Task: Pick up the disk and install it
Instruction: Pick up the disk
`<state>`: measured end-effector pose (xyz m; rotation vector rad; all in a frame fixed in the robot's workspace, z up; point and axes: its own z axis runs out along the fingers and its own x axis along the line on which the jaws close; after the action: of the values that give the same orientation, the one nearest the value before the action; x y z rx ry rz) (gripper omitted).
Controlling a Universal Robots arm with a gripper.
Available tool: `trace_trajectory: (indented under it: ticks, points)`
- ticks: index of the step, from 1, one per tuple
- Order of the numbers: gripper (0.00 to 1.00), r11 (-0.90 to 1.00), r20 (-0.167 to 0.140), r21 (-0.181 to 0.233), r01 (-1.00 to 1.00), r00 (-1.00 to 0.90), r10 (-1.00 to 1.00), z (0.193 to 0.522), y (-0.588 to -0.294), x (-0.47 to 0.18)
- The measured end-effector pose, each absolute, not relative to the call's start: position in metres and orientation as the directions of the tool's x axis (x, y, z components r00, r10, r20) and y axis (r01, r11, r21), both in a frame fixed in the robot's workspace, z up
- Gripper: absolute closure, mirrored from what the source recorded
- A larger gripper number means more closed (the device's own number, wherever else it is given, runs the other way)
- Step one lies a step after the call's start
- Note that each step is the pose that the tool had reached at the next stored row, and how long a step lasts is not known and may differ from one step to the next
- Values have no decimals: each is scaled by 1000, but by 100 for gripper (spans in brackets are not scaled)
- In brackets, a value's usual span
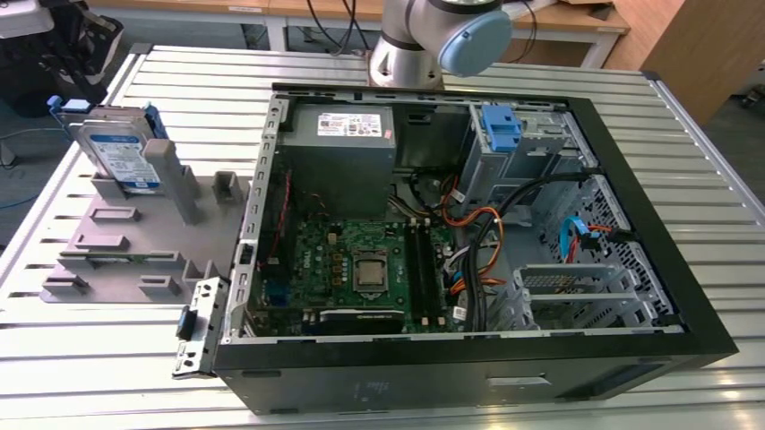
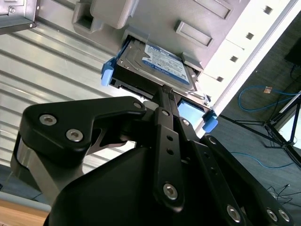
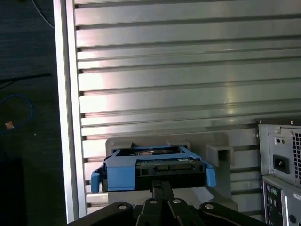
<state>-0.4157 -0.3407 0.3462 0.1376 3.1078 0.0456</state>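
Slatted aluminium is used for the bench (image 1: 192, 67), on which an open computer case (image 1: 395, 381) is laid beside a grey holder (image 1: 120, 255). The disk (image 1: 124, 154) is stood on edge in that holder, towards the exterior view's left, well apart from the case. In both wrist views the hand (image 2: 162, 93) (image 3: 160, 184) is seen with its fingers drawn together on nothing, aimed at the disk's near edge. The drive is judged rigid, fairly heavy and shock-sensitive. It is best gripped across the blue carrier (image 3: 120, 176), at the side rails, with the label left untouched.
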Motion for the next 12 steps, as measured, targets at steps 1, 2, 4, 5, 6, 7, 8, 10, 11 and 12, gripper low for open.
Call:
trace_trajectory:
  ticks: [1,2,4,5,6,7,8,10,11,12]
  points:
    - [89,996,-29,31,88,-996,89,346,-341,-416]
    - [89,996,-29,31,87,-996,88,346,-341,-416]
    - [89,997,-29,31,76,-997,77,346,-341,-416]
    - [89,998,-29,31,63,-998,64,346,-341,-416]
    - [89,998,-29,31,47,-998,48,346,-341,-416]
    - [89,999,-29,31,31,-999,32,346,-341,-416]
    - [89,999,-29,31,14,-999,15,346,-341,-416]
    - [89,999,-29,31,-21,-999,-21,346,-341,-416]
    - [89,999,-29,31,-40,-999,-40,346,-341,-416]
    - [89,998,-29,31,-59,-998,-58,346,-341,-416]
